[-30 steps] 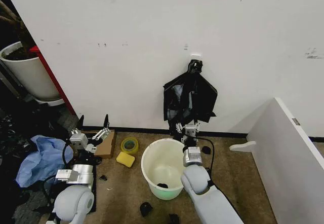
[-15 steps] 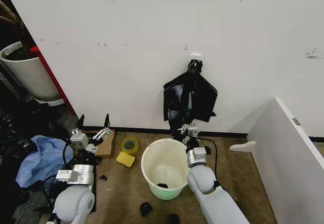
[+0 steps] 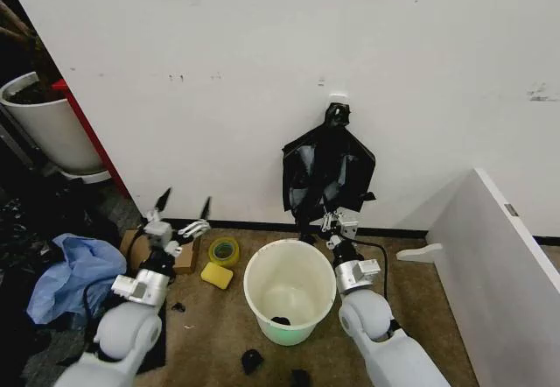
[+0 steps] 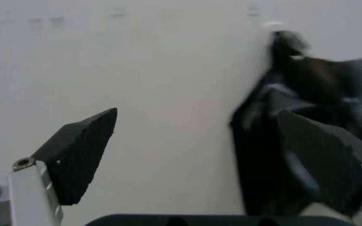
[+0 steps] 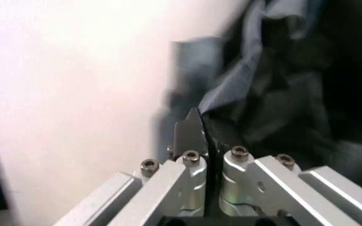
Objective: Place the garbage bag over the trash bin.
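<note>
The garbage bag (image 3: 328,170), black and crinkled, hangs from a hook on the white wall, above and behind the trash bin. The trash bin (image 3: 255,271) is a round cream-white bucket on the floor with a small dark object at its bottom. My right gripper (image 3: 339,222) is raised at the bag's lower edge, just past the bin's far rim. In the right wrist view the right gripper (image 5: 199,123) is shut with a fold of the garbage bag (image 5: 275,80) pinched between the fingers. My left gripper (image 3: 182,205) is open to the left of the bin. The left gripper (image 4: 197,113) faces the wall left of the garbage bag (image 4: 307,89).
A yellow tape roll (image 3: 224,251), a yellow sponge (image 3: 216,274) and a cardboard piece (image 3: 185,256) lie left of the bin. A blue cloth (image 3: 74,273) and a big white planter pot (image 3: 44,124) are far left. A white panel (image 3: 499,264) stands at right.
My left arm has swung right and forward, closer to the bin. The right gripper has shifted a little right along the bag's lower edge, and the bag's folds have shifted.
</note>
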### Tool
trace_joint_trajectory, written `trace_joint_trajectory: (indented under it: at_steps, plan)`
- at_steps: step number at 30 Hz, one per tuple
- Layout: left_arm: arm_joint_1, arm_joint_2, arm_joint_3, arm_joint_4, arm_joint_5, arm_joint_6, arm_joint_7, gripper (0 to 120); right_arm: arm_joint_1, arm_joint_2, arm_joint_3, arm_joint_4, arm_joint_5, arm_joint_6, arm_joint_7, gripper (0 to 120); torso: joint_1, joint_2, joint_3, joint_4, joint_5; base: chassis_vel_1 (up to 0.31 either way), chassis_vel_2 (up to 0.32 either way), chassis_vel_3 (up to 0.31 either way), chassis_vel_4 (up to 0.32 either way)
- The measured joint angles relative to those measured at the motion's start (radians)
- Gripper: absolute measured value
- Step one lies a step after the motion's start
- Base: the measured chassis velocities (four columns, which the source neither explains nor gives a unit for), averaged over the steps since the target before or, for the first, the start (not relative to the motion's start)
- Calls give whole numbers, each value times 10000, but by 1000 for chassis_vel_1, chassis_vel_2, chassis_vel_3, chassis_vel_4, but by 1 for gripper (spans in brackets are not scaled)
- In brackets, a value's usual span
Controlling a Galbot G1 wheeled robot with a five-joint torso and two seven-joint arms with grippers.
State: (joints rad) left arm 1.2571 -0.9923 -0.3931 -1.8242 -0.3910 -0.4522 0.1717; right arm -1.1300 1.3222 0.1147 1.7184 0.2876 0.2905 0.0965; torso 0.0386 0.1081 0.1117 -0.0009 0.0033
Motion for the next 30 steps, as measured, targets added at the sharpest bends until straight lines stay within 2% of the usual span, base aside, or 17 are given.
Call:
trace_joint_trajectory:
  at_steps: [2, 4, 5, 7, 11, 12, 18, 23, 30]
  plan:
    - [-1001, 289, 885, 542, -79, 16, 515, 100, 13, 10, -68, -21, 70, 101, -207, 0, 0, 0, 1, -4, -11, 0, 0, 0, 0]
    - [-1218, 321, 1067, 659, -78, 19, 602, 100, 13, 17, -67, -27, 76, 124, -232, 0, 0, 0, 1, -4, -11, 0, 0, 0, 0]
    - [-1817, 360, 1586, 1012, -47, 20, 769, 100, 8, 41, -58, -41, 102, 175, -293, 0, 0, 0, 0, -11, -4, 0, 0, 0, 0]
    - [-2906, 314, 2738, 1794, 114, 29, 941, 100, -7, 62, 4, -50, 171, 233, -346, 0, 2, 0, 2, -15, -7, 0, 0, 0, 0]
    - [-4450, -9, 4171, 3109, 557, -72, 1194, 100, -55, 59, 151, -61, 237, 342, -412, 0, 2, -1, 3, -12, -7, 0, 0, 0, 0]
    - [-4450, -9, 4171, 3109, 557, -72, 1194, 100, -55, 59, 151, -61, 237, 342, -412, 0, 2, -1, 3, -12, -7, 0, 0, 0, 0]
    - [-5775, -404, 4796, 4430, 1631, -299, 1731, 100, -122, 62, 265, -60, 239, 414, -439, 0, 2, -1, 2, -10, -7, 0, 0, 0, 0]
    - [-6231, -642, 4925, 5007, 2353, -435, 1795, 100, -111, 118, 275, -60, 226, 420, -452, 0, 1, -1, 2, -11, -6, 0, 0, 0, 0]
    - [-6497, -1125, 5028, 5557, 2787, -661, 1820, 84, -116, 216, 265, 45, 212, 425, -471, 0, 1, -1, 0, -9, -7, 0, 0, 0, 0]
